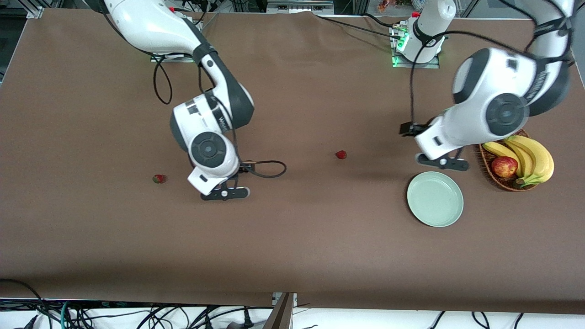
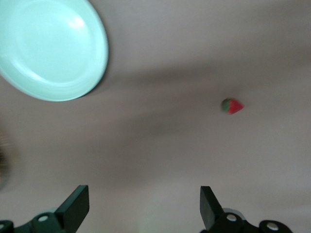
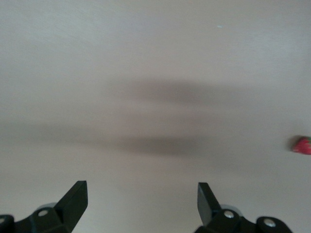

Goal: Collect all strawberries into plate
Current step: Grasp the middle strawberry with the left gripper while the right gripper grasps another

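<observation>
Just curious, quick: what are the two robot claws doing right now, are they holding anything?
Left gripper: jaws open, holding nothing.
Right gripper: jaws open, holding nothing.

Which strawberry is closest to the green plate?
The strawberry mid-table, between the two arms, is closest to the plate. The other strawberry lies toward the right arm's end, much farther away.

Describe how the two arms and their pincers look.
Both arms have glossy white shells with dark grey joints and round dark caps. Loose black cables run along them. The left pincer and right pincer are black, each with two flat wedge-tipped fingers on a bar fixed with silver screws.
</observation>
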`<state>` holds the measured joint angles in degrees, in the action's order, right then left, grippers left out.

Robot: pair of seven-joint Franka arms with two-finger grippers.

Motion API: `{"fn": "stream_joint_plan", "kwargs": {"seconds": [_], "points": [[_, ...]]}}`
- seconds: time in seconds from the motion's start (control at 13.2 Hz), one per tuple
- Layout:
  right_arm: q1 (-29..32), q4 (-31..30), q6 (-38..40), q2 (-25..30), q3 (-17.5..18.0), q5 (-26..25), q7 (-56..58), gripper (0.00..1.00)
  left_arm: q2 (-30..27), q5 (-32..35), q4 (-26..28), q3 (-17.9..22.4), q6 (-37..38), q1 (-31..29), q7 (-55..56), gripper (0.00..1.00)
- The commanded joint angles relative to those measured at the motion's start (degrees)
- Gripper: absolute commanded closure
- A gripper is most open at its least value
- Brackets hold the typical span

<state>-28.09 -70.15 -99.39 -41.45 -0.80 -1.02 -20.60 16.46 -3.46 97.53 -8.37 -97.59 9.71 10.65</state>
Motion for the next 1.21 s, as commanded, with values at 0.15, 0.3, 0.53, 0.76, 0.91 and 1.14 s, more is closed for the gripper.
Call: {"fn": "stream_joint_plan", "kwargs": {"seconds": [0.15,0.3,0.53,0.76,0.91,1.14], "points": [[0.2,-15.3,-4.5,8.4,-4.6,0.4,8.5,0.00,8.7,0.0,0.0,0.3,-11.3,9.8,13.8,0.00],[0.7,-25.4,-11.6,12.7,-4.9,0.5,8.9,0.00,9.6,0.0,5.3,0.3,-20.0,12.0,16.9,0.00],[0.7,-37.7,-20.6,17.1,-5.3,3.9,8.9,0.00,10.2,0.0,13.8,0.4,-34.7,15.0,17.9,0.00],[0.7,-48.5,-27.9,21.1,-5.4,4.0,8.9,0.00,12.8,0.5,14.5,0.6,-39.1,18.5,24.2,0.00],[0.7,-55.0,-31.4,24.1,-5.4,4.0,8.9,0.00,14.2,6.6,14.7,0.6,-41.8,18.6,24.3,0.00],[0.7,-62.9,-36.5,27.1,-5.5,4.1,8.8,0.00,14.8,12.3,14.6,0.5,-42.2,18.3,24.6,0.00]]}}
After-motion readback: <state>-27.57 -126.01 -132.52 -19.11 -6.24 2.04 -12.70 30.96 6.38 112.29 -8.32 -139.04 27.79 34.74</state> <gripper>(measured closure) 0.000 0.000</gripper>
